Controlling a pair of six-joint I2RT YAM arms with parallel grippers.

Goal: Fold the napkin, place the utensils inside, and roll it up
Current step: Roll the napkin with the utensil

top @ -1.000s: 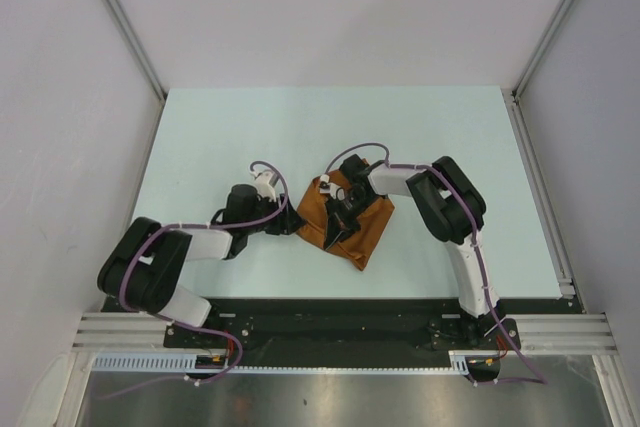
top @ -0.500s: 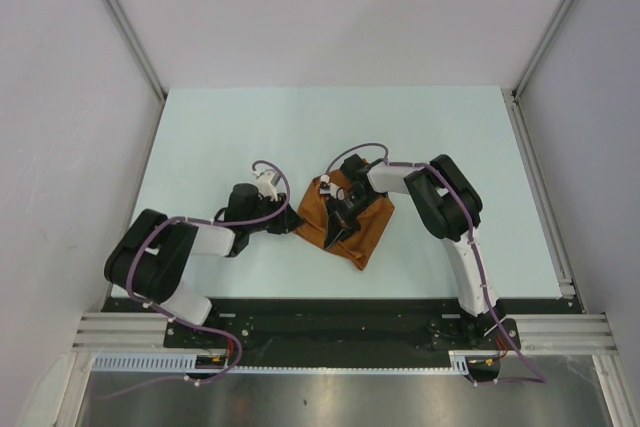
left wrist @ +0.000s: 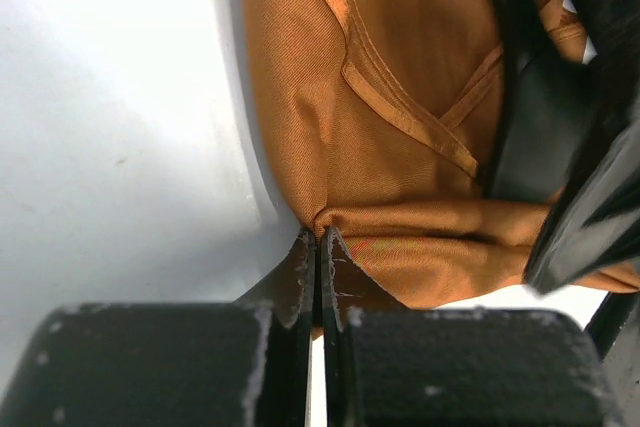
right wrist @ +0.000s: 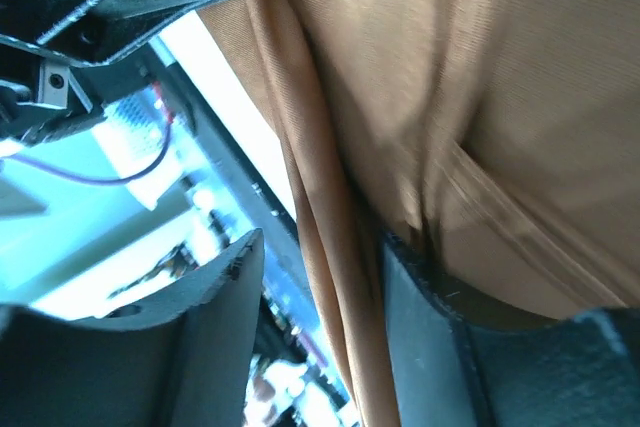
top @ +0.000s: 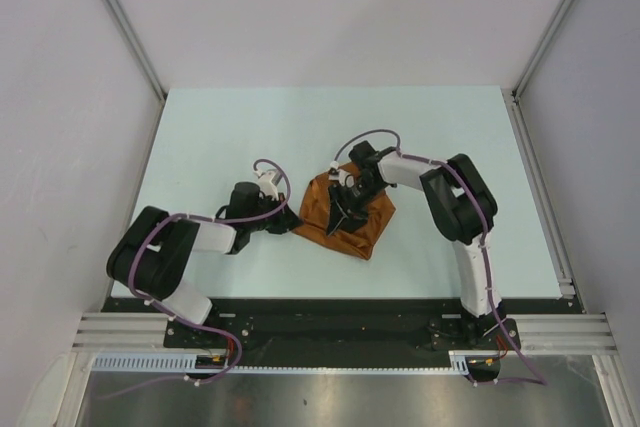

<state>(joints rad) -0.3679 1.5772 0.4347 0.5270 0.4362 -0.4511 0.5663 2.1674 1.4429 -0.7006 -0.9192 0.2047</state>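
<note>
Pale table (top: 450, 137); napkin (left wrist: 400, 137) edge inside left tool (left wrist: 318, 244).

Our left arm lies low, folded at the elbow by the worktop's near-left side, with the forearm stretched rightward toward the middle. The left gripper (top: 291, 226) has its jaws pinched together on the edge of the napkin (top: 372, 229). Our right arm rises from the near edge, elbow bent high and forearm reaching leftward. The right gripper (top: 344, 217) points downward, fingers (right wrist: 205, 322) parted.

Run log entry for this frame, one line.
left gripper: shut on napkin edge | right gripper: open, straddling a napkin fold
</note>
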